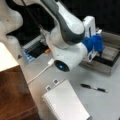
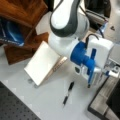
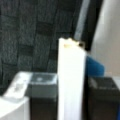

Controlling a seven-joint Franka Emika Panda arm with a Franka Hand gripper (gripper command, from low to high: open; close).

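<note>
Item, gripper (image 3: 71, 100): seen in the wrist view with its two dark fingers (image 3: 41, 100) closed against either side of a tall white slab-like object (image 3: 71, 82), which stood upright between them; the slab's top edge was chipped or uneven, and what the object was could not be told. In a front view the gripper (image 2: 100, 75) hung at the end of the white arm (image 2: 67, 22) with blue fittings, positioned over the near edge of a grey tray (image 2: 102, 102) at that view's right; in a front view it (image 1: 96, 51) sat above the same tray (image 1: 105, 62) at that view's right. Item, black pen (image 1: 94, 88): lay flat on the grey table (image 1: 105, 100), near the tray and apart from it; shown in both front views, also at (image 2: 68, 93). Item, white spiral notebook (image 1: 66, 103): stood propped open like a tent on the table beside the pen, well clear of the gripper; in a front view (image 2: 42, 62) it stood towards the left, in front of the arm. Item, white cable (image 1: 40, 73): ran across the table from the arm's base side. Item, wooden furniture (image 2: 22, 15): stood beyond the notebook at a front view's top left. Item, dark woven backdrop (image 3: 27, 32): filled the far ground of the wrist view.
</note>
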